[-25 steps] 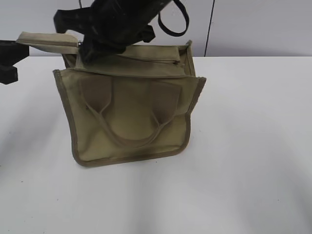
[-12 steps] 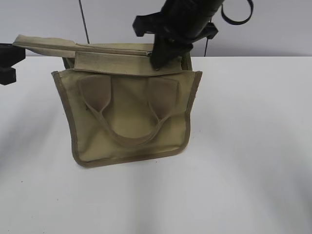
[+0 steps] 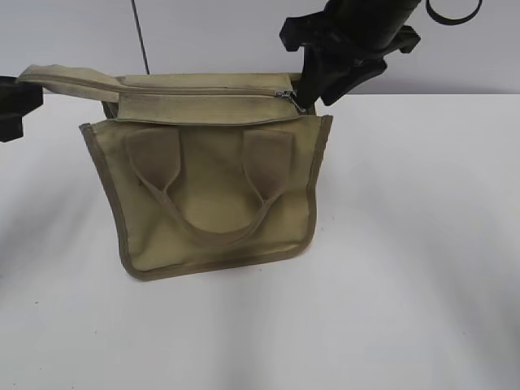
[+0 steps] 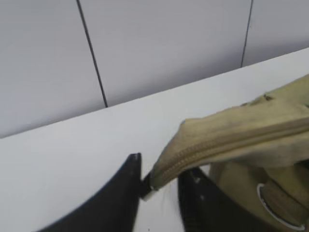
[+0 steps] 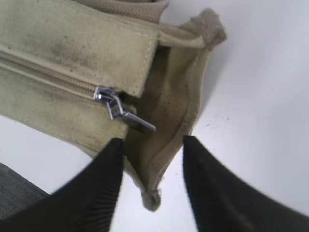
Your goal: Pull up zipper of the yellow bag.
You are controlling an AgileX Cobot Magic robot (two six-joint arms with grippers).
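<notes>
The yellow bag (image 3: 215, 195) stands upright on the white table, handles facing me. The zipper strip (image 3: 203, 93) runs along its top. The silver slider (image 3: 284, 97) sits at the strip's right end; it also shows in the right wrist view (image 5: 104, 94) with the pull tab (image 5: 140, 123) hanging free. My right gripper (image 3: 321, 93) is open just right of the slider, its fingers (image 5: 152, 145) either side of the bag's top corner, touching nothing. My left gripper (image 3: 16, 101) is shut on the strip's left end (image 4: 166, 166) and holds it out taut.
The white table (image 3: 406, 244) lies around the bag. A grey panelled wall (image 3: 203, 32) stands right behind it. A black cable loop (image 3: 451, 12) hangs from the right arm above the bag.
My right gripper moved from the strip's left end to its right end, drawing the slider along and closing the zip line. It has now let go of the pull tab and opened.
</notes>
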